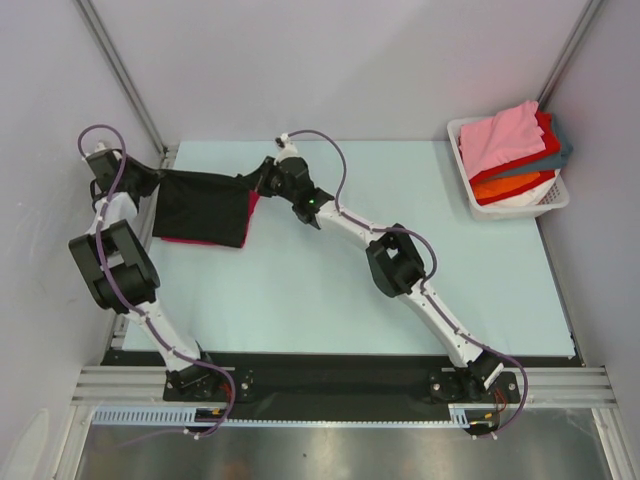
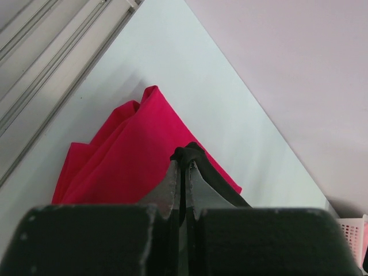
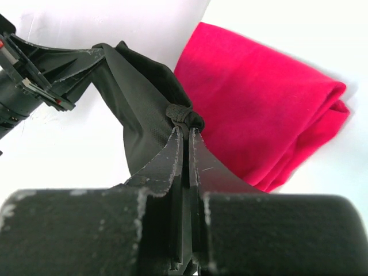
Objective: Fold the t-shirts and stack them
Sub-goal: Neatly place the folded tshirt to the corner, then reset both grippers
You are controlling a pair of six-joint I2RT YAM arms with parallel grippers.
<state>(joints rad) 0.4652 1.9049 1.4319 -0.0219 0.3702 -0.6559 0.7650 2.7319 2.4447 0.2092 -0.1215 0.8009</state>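
A black t-shirt (image 1: 205,208) hangs stretched between both grippers at the back left of the table. It partly covers a folded magenta-red t-shirt (image 1: 252,208) lying on the table. My left gripper (image 1: 160,176) is shut on the black shirt's left top edge, and a bunched bit of black cloth (image 2: 190,152) sticks out past its tips (image 2: 185,161). My right gripper (image 1: 256,180) is shut on the right top edge, with pinched black cloth (image 3: 138,98) showing at its tips (image 3: 187,131). The magenta-red t-shirt (image 3: 259,115) lies just beyond and below, and it also shows under the left gripper (image 2: 126,155).
A white slatted basket (image 1: 556,200) stands at the back right, holding pink (image 1: 500,135), red, teal and orange (image 1: 510,185) shirts. Grey walls close in the table on three sides. A metal rail (image 2: 52,63) runs along the table's left edge.
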